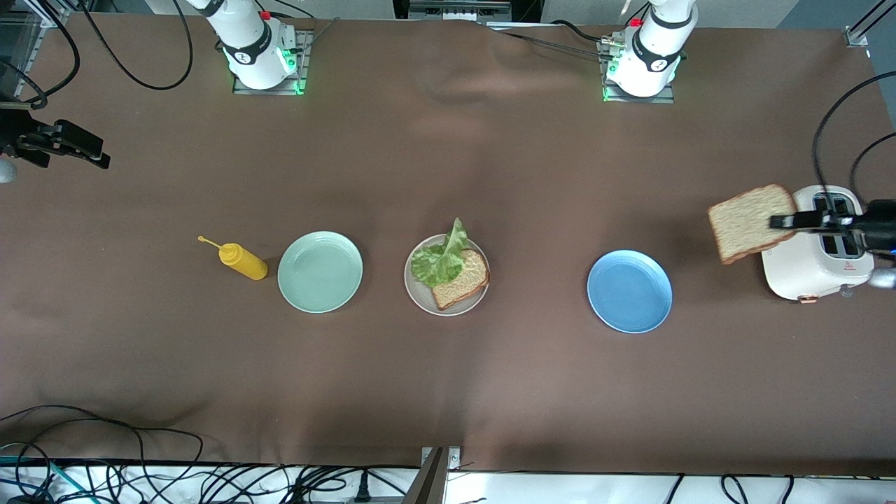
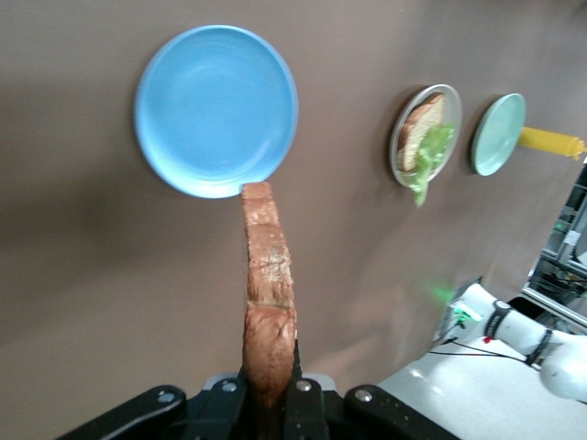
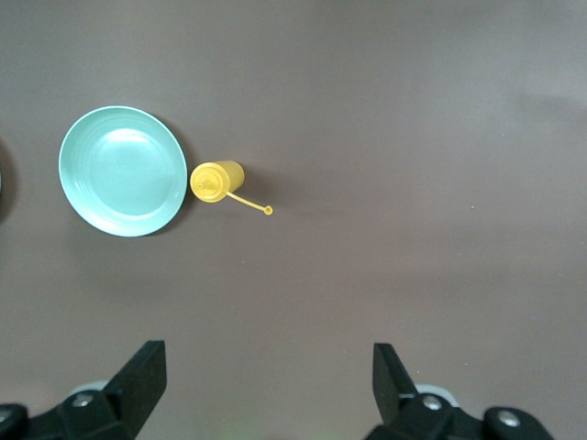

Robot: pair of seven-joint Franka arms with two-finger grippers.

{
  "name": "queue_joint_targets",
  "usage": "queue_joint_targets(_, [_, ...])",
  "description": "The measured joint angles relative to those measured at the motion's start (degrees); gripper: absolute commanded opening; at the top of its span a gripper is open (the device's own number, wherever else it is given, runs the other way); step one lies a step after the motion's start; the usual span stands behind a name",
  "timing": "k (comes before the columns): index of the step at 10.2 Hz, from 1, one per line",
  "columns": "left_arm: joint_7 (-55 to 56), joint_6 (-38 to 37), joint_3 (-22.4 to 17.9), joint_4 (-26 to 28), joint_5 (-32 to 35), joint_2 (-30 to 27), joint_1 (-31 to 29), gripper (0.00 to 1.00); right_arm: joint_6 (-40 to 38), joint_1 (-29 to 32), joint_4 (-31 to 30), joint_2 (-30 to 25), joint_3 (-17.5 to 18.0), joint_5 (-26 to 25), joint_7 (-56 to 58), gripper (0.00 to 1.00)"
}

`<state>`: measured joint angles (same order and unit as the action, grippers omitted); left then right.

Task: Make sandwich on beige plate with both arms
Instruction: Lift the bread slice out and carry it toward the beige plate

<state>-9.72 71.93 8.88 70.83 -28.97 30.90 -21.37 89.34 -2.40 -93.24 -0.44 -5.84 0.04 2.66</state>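
The beige plate (image 1: 420,292) lies mid-table with one toast slice (image 1: 462,280) on it and a green lettuce leaf (image 1: 439,257) partly covering that slice. The same plate (image 2: 396,151) shows in the left wrist view. My left gripper (image 1: 787,222) is shut on a second toast slice (image 1: 750,222), held up over the table beside the toaster. In the left wrist view this slice (image 2: 269,275) stands edge-on between the fingers of the left gripper (image 2: 271,390). My right gripper (image 1: 98,155) hangs open and holds nothing over the right arm's end of the table; its fingers (image 3: 138,380) stand wide apart.
A white toaster (image 1: 819,266) stands at the left arm's end. A blue plate (image 1: 629,291) lies between it and the beige plate. A mint-green plate (image 1: 320,271) and a yellow mustard bottle (image 1: 243,260) lie toward the right arm's end. Cables run along the table's near edge.
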Motion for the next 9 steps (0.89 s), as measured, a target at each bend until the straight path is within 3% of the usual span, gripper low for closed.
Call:
queue_joint_targets(3, [7.6, 7.3, 0.2, 2.5, -5.4, 2.0, 8.9, 0.00, 0.0, 0.0, 0.0, 0.0, 0.0, 0.0, 0.0, 1.00])
queue_joint_targets(7, [8.4, 15.8, 0.2, 8.0, -7.3, 3.6, 14.5, 0.00, 0.0, 0.0, 0.1, 0.0, 0.0, 0.0, 0.0, 1.00])
queue_joint_targets(9, [8.9, 19.9, 0.3, 10.5, -11.6, 3.6, 17.1, 0.00, -0.1, 0.0, 0.1, 0.0, 0.0, 0.0, 0.0, 1.00])
